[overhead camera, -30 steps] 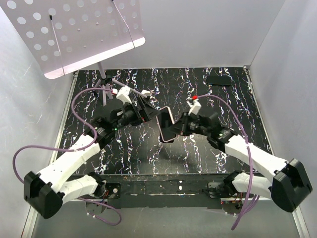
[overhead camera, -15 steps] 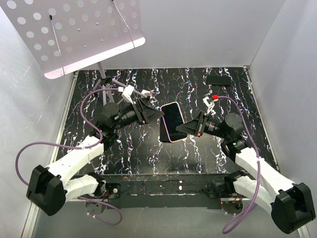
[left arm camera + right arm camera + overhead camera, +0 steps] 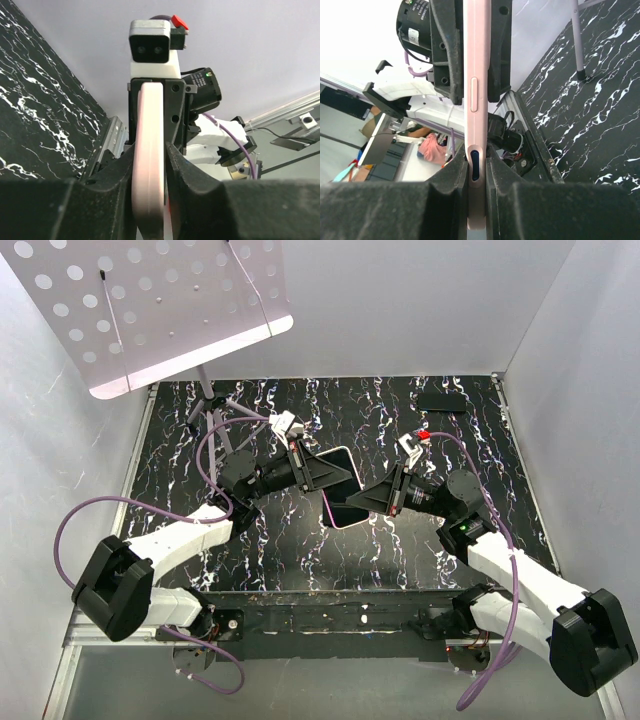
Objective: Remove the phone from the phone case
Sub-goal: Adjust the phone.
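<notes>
1. Left gripper point(image 3: 149, 162) is clamped on one end of the pink phone case point(image 3: 476, 60), held edge-on above the black marbled table point(image 3: 400, 430).
2. Right gripper point(image 3: 476, 167) pinches the opposite end, with the phone point(image 3: 338, 460) inside the case.

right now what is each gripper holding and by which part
Both clamp the pink-cased phone across its flat faces: left gripper at one end, right gripper at the opposite end.
</notes>
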